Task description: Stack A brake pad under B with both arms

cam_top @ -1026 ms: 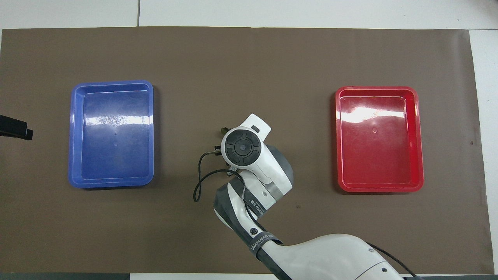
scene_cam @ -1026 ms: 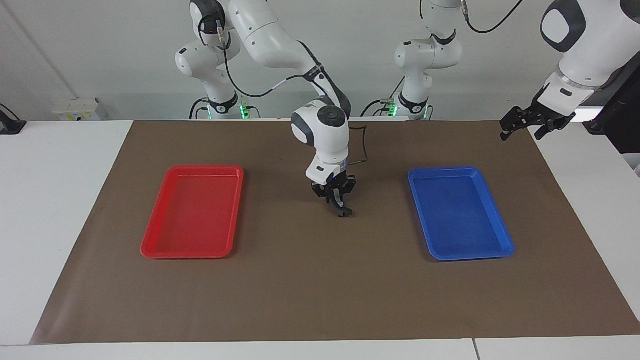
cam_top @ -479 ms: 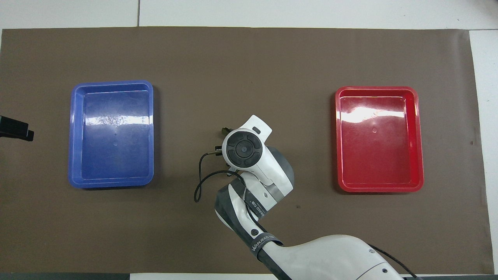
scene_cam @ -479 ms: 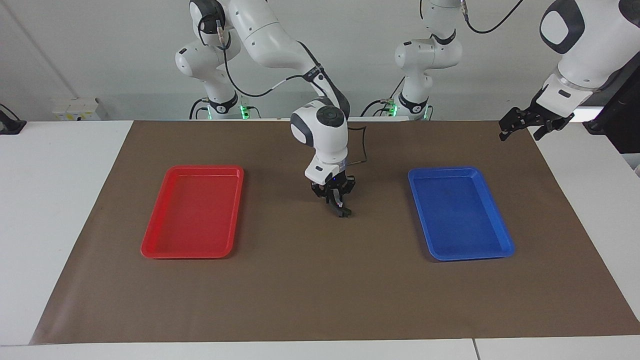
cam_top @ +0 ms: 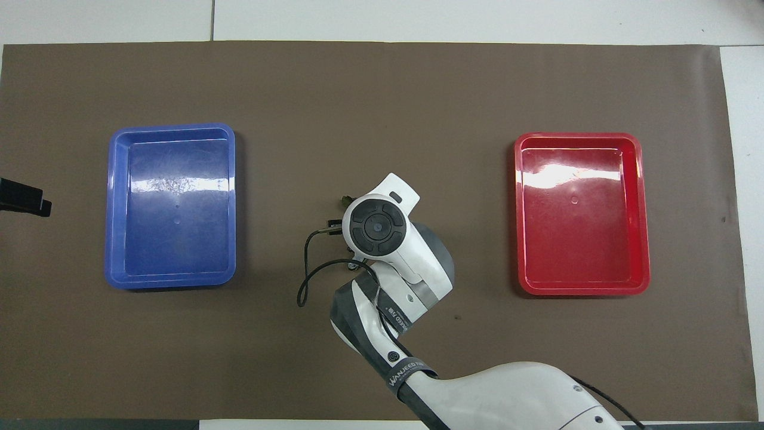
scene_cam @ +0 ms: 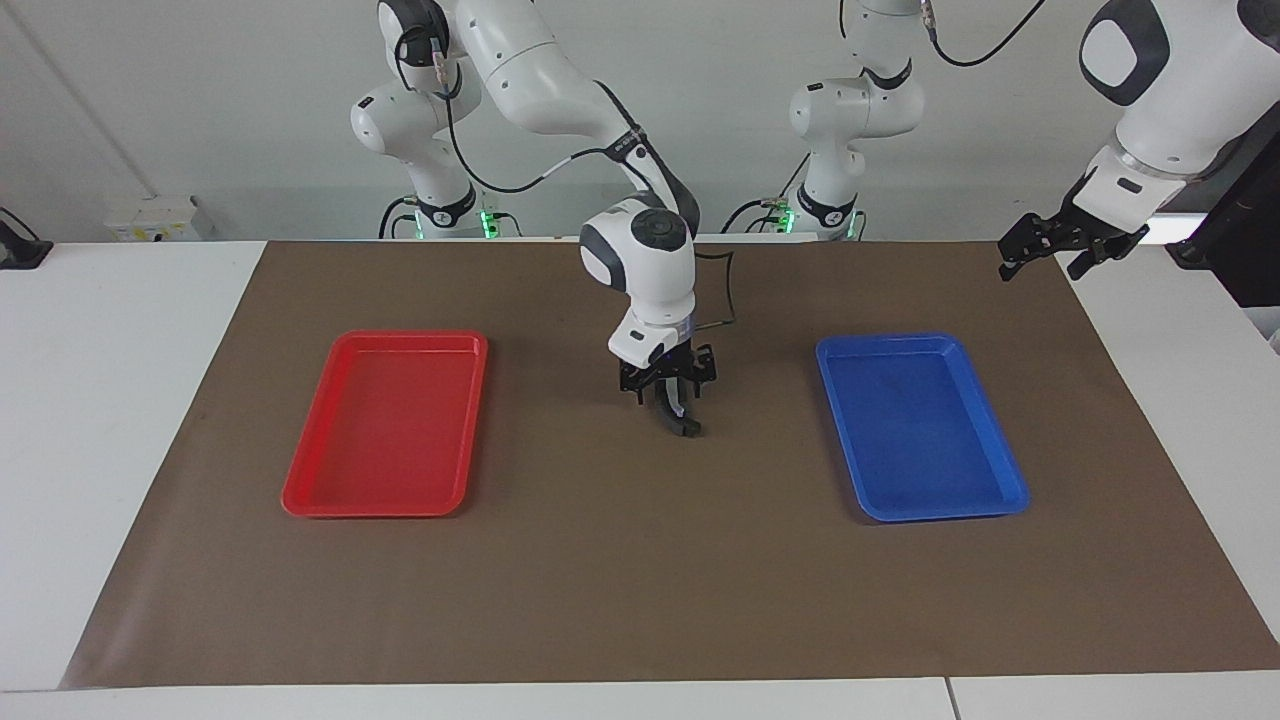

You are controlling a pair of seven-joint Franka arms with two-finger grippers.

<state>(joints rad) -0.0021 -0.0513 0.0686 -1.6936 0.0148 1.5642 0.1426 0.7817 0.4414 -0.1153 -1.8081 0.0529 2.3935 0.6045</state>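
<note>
Over the middle of the desk (scene_cam: 120, 400), on the brown mat (scene_cam: 640, 560), the right end effector (scene_cam: 668, 392) points straight down at B (scene_cam: 679, 412), the curved black brake piece with a pale strip along it. B's upper end reaches up into the end effector and its lower end touches down just below. From where I stand I cannot tell whether the end effector grips B or has let go. This looks like the moment of setting B down where the stack belongs, midway between the two trays.

I cannot make out the A brake pad. If it lies under B, as the task wants, B and the end effector hide it, and from overhead the right arm's wrist (cam_top: 377, 227) covers the whole spot.

The left end effector (scene_cam: 1058, 248) waits, released and empty, above the middle of the mat's edge at the left arm's end, presumably to keep clear.

The red tray (scene_cam: 410, 336) sits toward the right arm's end of the desk and the blue tray (scene_cam: 885, 339) toward the left arm's end. Nothing lies in either.
</note>
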